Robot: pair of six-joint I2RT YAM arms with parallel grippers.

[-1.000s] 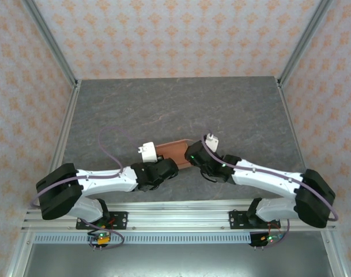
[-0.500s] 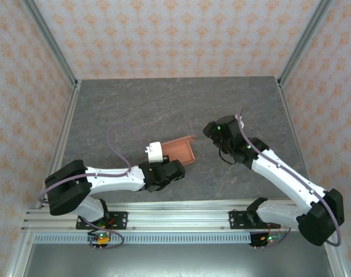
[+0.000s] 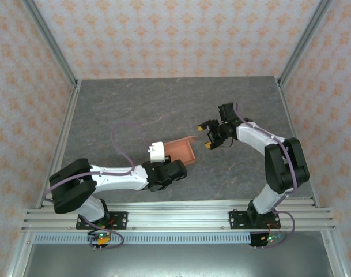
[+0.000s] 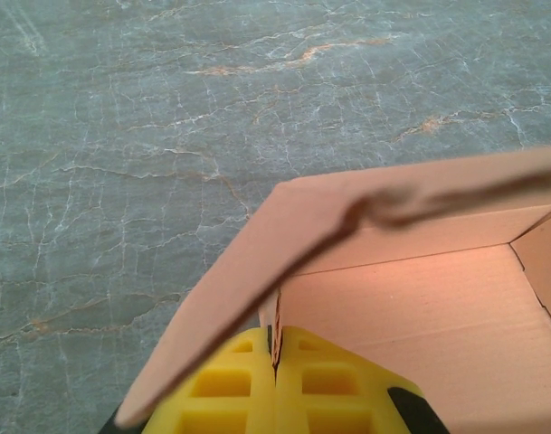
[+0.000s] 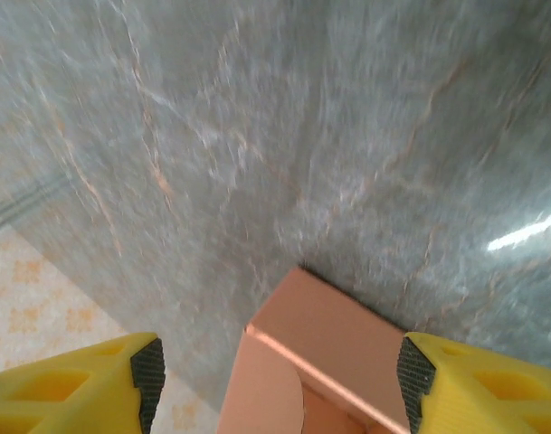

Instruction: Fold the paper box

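Moved since a second ago: right gripper (image 3: 207,136), off the right end of the paper box (image 3: 180,151) and out to its right, with jaws spread wider. Also shifted a little to the right: left gripper (image 3: 175,165), taking the box along.

Now, from above: box on the grey table (image 3: 163,98), near the middle and toward the near edge, lying as an open tray with one flap raised along its far side. Left gripper at the box's near-left corner, pressed closed on it. Right gripper just beside the box's right end, apart from it, jaws wide and gripping nothing.

From the left wrist: yellow fingers (image 4: 225,389) squeezed together at left gripper (image 4: 275,348), with a thin edge of card pinched between them. Beyond that, the open inside of the box (image 4: 411,298), under a bent flap slanting across.

From the right wrist: right gripper (image 5: 280,362) with both yellow fingers (image 5: 456,380) well apart. Between them and farther off, a corner of the box (image 5: 320,325), touching neither.

Count: one paper box, two grippers, two arms.
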